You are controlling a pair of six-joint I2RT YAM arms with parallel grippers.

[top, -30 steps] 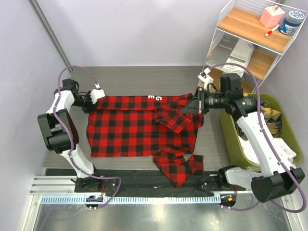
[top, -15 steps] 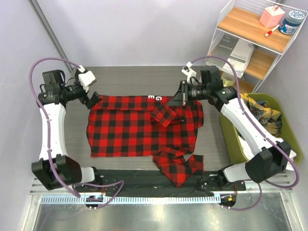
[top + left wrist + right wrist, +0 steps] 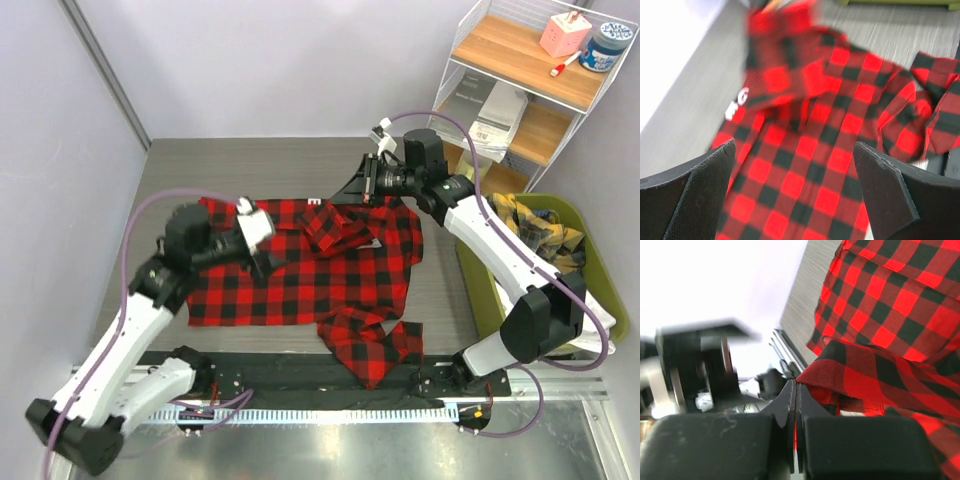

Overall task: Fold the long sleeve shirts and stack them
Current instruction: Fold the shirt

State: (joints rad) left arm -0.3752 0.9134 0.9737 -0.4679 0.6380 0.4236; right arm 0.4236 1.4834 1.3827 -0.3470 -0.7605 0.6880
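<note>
Grey wood-look table [image 3: 250, 165] holds a red-and-black checked flannel shirt [image 3: 290, 285], spread out in the middle, with one sleeve reaching the near edge. From above, the left gripper [image 3: 265, 258] hangs over the shirt, and the right gripper [image 3: 366, 190] holds up a fold at the far side. On the left wrist, the fingers [image 3: 690, 200] stand wide apart with nothing between them, and white letters [image 3: 737, 102] show below. On the right wrist, the jaws are squeezed tight on the red cloth.

Shirt [image 3: 810, 165] patch [image 3: 743, 95] lettering — blurred, partly tucked under a fold.
</note>
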